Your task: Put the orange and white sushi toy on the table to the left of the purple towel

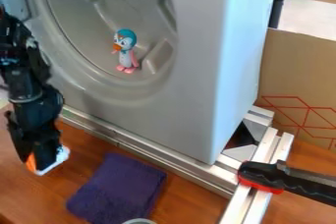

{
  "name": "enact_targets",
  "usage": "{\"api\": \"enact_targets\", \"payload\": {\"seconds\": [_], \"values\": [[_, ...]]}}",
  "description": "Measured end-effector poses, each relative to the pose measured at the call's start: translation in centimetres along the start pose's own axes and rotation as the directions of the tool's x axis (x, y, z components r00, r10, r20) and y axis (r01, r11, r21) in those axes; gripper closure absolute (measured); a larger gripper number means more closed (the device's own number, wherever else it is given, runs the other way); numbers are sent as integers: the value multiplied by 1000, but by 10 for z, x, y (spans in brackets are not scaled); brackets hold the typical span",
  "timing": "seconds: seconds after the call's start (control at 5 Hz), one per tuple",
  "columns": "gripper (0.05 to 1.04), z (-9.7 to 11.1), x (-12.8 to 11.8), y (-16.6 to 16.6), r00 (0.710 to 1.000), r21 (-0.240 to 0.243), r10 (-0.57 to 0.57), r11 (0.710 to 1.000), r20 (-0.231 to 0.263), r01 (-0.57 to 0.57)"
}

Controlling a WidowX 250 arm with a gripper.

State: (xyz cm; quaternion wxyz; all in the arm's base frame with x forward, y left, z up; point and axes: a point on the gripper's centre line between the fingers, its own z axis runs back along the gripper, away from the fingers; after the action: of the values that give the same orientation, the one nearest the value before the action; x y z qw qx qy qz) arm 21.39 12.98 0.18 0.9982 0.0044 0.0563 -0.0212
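We see the black gripper [44,163] low in front of the grey unit [197,70], off its left side and over the wooden table [190,198]. An orange and white patch [60,156] shows at the gripper's lower end, but we cannot make out whether it is something held or part of the gripper, nor can we tell whether the claw is spread, pressed together or pinching.

The purple cloth [118,186] lies in front of the unit, apart from the gripper and to its right in our view; it looks folded, perhaps to make it compact. The penguin figure [126,53] is upright inside the unit's rounded recess, near its lower edge, where the ledge seems to give its feet a footing. Metal rails [148,145] run along the unit's foot, likely to support or brace it, and a black and red clamp [275,178] sits over them beyond its right corner, presumably to keep the frame steady.

The unit's top runs out of view, as does the clamp's far end. Of a round thing [139,221] in front of the cloth we see just a pale rim, so we cannot say what it is.
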Motion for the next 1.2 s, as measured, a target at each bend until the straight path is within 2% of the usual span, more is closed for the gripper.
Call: {"api": "enact_targets", "payload": {"seconds": [0.2, 0.4, 0.8, 1.0, 1.2], "values": [[503, -5, 6, -6, 1000, 38, -10, 999, 2, 10], [503, -8, 8, -8, 1000, 53, -11, 999, 19, 10], [503, -18, 11, -11, 999, 33, -20, 999, 28, 19], [447, -23, 11, -13, 1000, 14, -16, 1000, 25, 15], [115, -29, 4, -20, 1000, -24, -11, 1000, -12, 11]]}}
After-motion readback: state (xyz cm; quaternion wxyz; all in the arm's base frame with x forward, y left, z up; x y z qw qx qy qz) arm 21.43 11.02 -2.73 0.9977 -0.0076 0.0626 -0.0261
